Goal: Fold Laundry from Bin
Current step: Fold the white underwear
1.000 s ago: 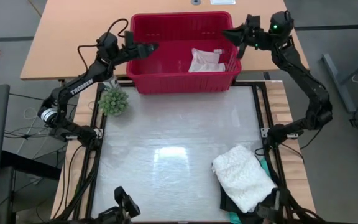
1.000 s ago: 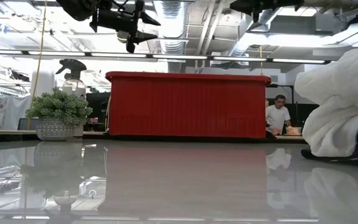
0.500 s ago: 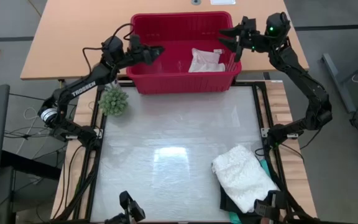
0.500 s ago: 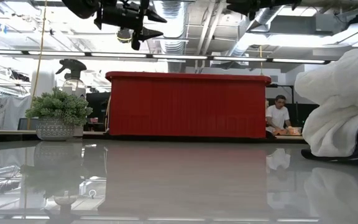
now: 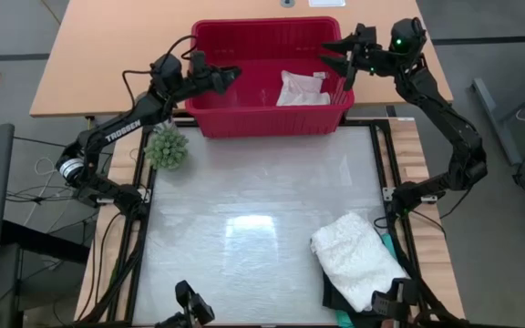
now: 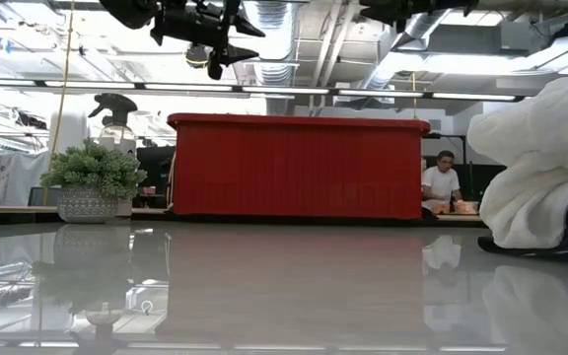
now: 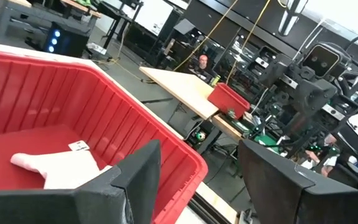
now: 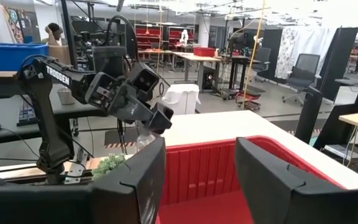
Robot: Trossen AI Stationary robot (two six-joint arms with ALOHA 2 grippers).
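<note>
Red plastic walls of the bin (image 5: 272, 120) surround one small white cloth (image 5: 303, 88). Both the left gripper (image 5: 227, 75) and right gripper (image 5: 333, 53) hover above, jaws apart, empty. Descending together, they might collide or snag the rim.

left gripper (image 5: 229, 75): has moved slightly further in over the bin's left inner part; fingers parted as before.
right gripper (image 5: 334, 53): fingers, pinched together 1 second ago, now stand apart; it has shifted slightly toward the bin's back right corner, above the rim.
</note>
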